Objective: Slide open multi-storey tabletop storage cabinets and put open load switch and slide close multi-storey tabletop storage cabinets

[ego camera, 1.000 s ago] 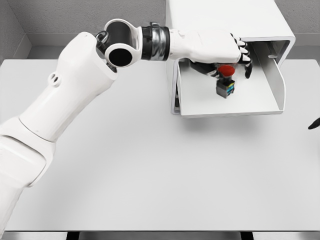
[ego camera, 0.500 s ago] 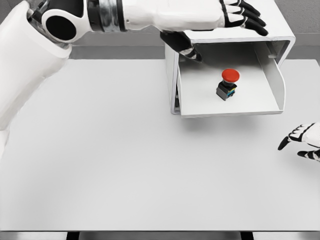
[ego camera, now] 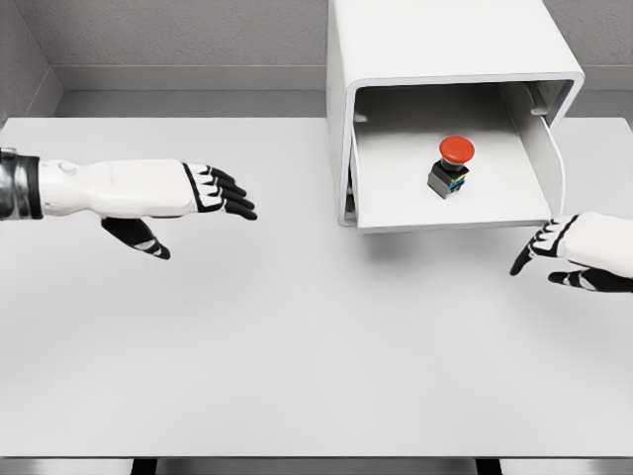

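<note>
A: Head view, hands first. How are they posed?

B: The left hand is held out flat over the table, forearm entering from the left edge, fingers extended and slightly spread, thumb dropped below the palm. Nothing is held. The right hand is seen at the right edge, just below the drawer's front corner, fingers loosely spread and pointed left and down, also holding nothing. Whether it touches the drawer cannot be told.

A: Task object?

B: The load switch is standing upright inside the pulled-out drawer of the storage cabinet, near the drawer's middle, apart from both hands.

A: Materials, shapes?

B: The cabinet is rendered as a smooth white box with rounded edges; the drawer is a shallow white tray. The switch is shown with a round red mushroom cap on a small dark body with blue and yellow bits. The table is plain matte white, the wall behind grey.

A: Any writing?

B: None can be read.
</note>
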